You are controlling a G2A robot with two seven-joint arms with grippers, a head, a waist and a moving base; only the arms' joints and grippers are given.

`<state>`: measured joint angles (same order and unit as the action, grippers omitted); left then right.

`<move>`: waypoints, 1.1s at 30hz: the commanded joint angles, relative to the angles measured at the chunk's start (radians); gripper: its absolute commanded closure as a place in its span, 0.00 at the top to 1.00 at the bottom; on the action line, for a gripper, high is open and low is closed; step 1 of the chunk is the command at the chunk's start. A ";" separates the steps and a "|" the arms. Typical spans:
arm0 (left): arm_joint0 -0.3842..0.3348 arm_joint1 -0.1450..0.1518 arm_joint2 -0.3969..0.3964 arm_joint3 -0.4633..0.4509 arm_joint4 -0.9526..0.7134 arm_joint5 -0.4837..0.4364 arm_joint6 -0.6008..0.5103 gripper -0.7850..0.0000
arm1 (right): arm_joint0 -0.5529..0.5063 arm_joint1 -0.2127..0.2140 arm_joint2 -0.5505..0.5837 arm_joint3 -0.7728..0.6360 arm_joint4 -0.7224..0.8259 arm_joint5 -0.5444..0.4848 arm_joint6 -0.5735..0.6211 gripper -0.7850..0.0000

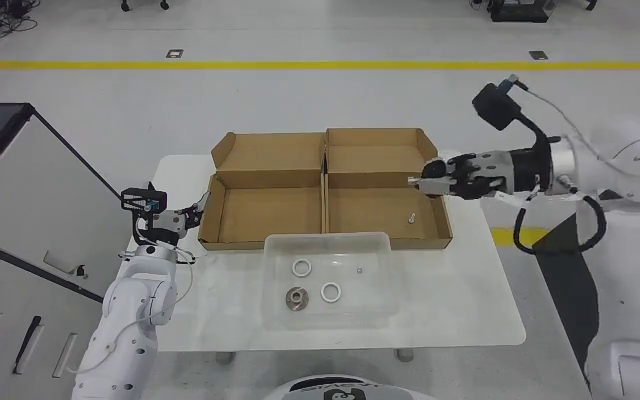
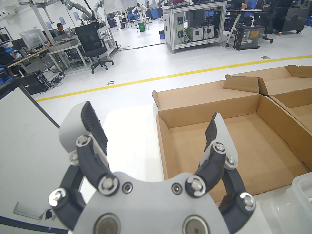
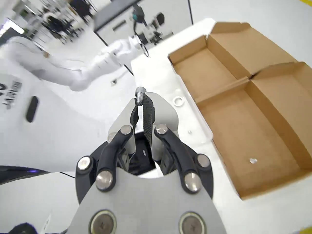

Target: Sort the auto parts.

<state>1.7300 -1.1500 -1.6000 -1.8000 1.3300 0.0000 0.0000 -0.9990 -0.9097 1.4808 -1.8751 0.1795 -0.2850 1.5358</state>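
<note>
My right gripper [image 3: 139,101] is shut on a small silver bolt [image 3: 140,95]. In the top view it [image 1: 418,182] hovers over the right-hand cardboard box [image 1: 385,232], near that box's right side. One small silver part [image 1: 410,215] lies on that box's floor [image 3: 253,160]. The clear plastic tray [image 1: 372,305] in front of the boxes holds two white rings [image 1: 301,267] [image 1: 331,292], a metal gear-like part [image 1: 296,298] and a tiny screw [image 1: 360,267]. My left gripper [image 2: 151,122] is open and empty, just outside the left box [image 2: 231,147], beside its left wall [image 1: 205,214].
The two open boxes stand side by side at the back of the white table [image 1: 470,290], their lids folded back. The left box's left wall lies close to my left gripper. A grey panel [image 1: 40,190] stands left of the table.
</note>
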 commanded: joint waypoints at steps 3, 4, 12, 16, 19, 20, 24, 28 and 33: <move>0.000 0.000 0.000 0.000 0.000 0.000 0.000 1.00 | 0.092 0.059 -0.180 0.013 -0.126 -0.012 -0.012 0.00; 0.000 0.000 0.000 0.000 0.000 0.000 0.000 1.00 | 0.114 0.072 -0.227 0.023 -0.149 -0.023 -0.023 0.00; 0.000 0.000 0.000 0.000 0.000 0.000 0.000 1.00 | 0.313 0.158 -0.606 0.122 -0.307 -0.131 -0.131 0.00; 0.000 0.000 0.000 0.000 0.000 0.000 0.000 1.00 | 0.413 0.179 -0.777 0.171 -0.371 -0.171 -0.171 0.00; 0.000 0.000 0.000 0.000 0.000 0.000 0.000 1.00 | 0.482 0.180 -0.895 0.212 -0.418 -0.197 -0.197 0.00; 0.000 0.000 0.000 0.000 0.000 0.000 0.000 1.00 | 0.505 0.177 -0.930 0.227 -0.429 -0.206 -0.206 0.00; 0.000 0.000 0.000 0.000 0.000 0.000 0.000 1.00 | 0.581 0.150 -1.052 0.301 -0.487 -0.236 -0.237 0.00; 0.000 0.000 0.000 0.000 0.000 0.000 0.000 1.00 | 0.631 0.104 -1.114 0.380 -0.502 -0.259 -0.260 0.00; 0.000 0.000 0.000 0.000 0.000 0.000 0.000 1.00 | 0.658 0.038 -1.151 0.470 -0.535 -0.248 -0.322 0.00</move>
<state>1.7300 -1.1500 -1.6000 -1.8000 1.3300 0.0000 0.0000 -0.3445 -0.8579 0.3365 -1.4250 -0.3498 -0.5370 1.2316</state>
